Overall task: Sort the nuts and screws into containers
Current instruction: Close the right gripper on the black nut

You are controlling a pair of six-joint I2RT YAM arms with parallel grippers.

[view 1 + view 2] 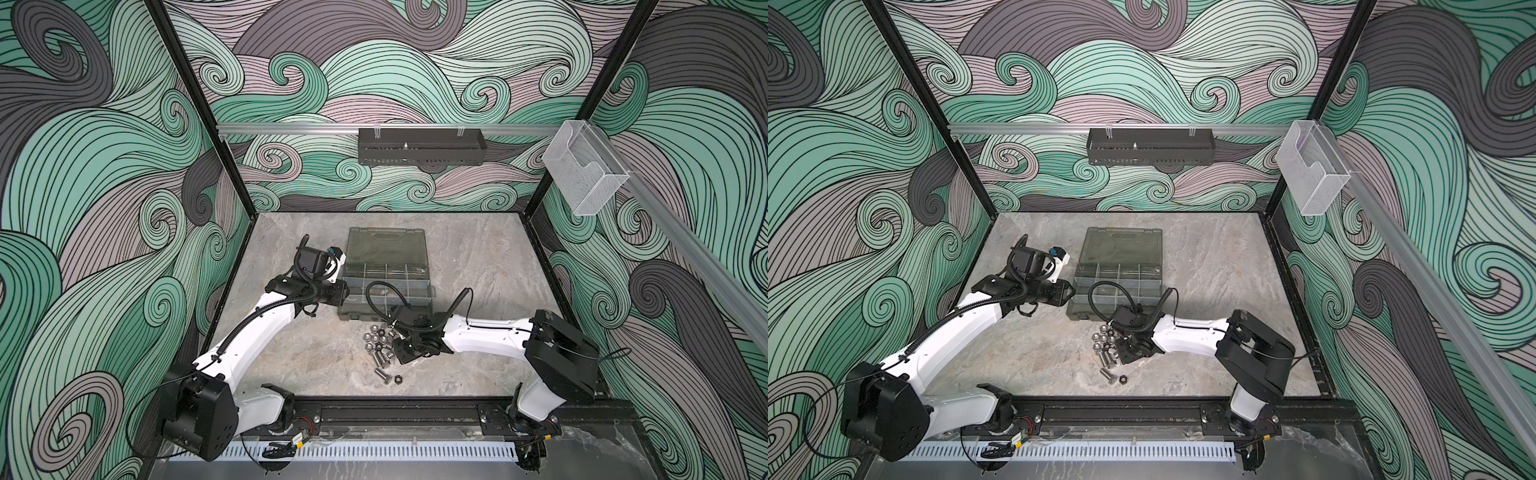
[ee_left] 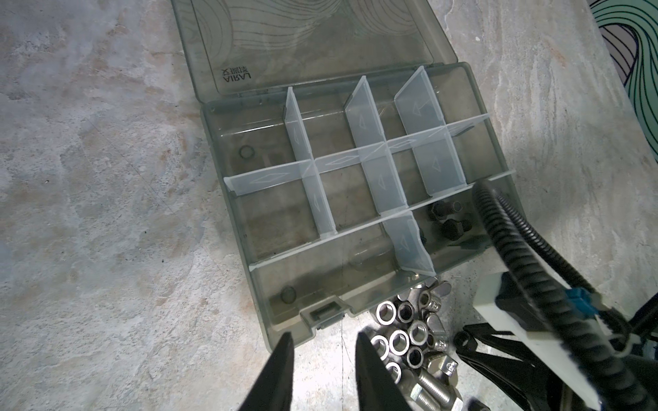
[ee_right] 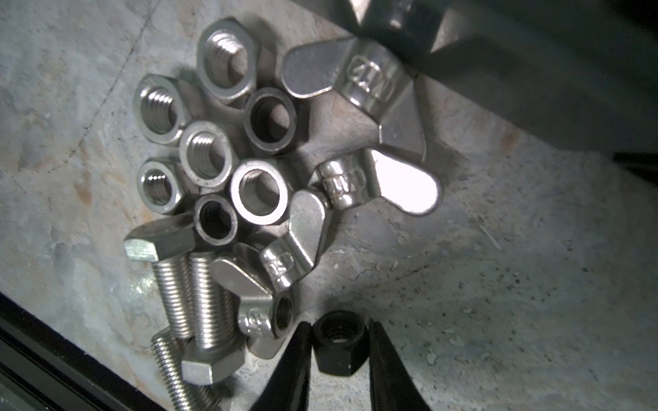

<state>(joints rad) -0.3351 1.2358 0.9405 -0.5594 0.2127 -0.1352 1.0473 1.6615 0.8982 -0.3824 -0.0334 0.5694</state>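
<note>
The open smoky-grey organiser case (image 1: pixel 419 272) (image 1: pixel 1156 270) (image 2: pixel 213 142) lies mid-table; its containers are split by clear dividers, and one holds black screws (image 2: pixel 445 220). In front of it is a pile of silver nuts (image 1: pixel 374 338) (image 1: pixel 1102 338) (image 3: pixel 210 153), wing nuts (image 3: pixel 374 89) and silver screws (image 1: pixel 382 359) (image 3: pixel 199 291). My right gripper (image 3: pixel 338 323) (image 1: pixel 397 334) is down at the pile's edge, closing on a black nut (image 3: pixel 336 343) resting on the table. My left gripper (image 2: pixel 323 335) (image 1: pixel 343 291) hangs open and empty by the case's near left corner.
A single screw (image 1: pixel 380 372) and a black nut (image 1: pixel 397 379) lie apart, nearer the front rail (image 1: pixel 395 409). A black perforated tray (image 1: pixel 422 151) and a white mesh box (image 1: pixel 584 174) hang on the walls. Patterned walls enclose the table on three sides.
</note>
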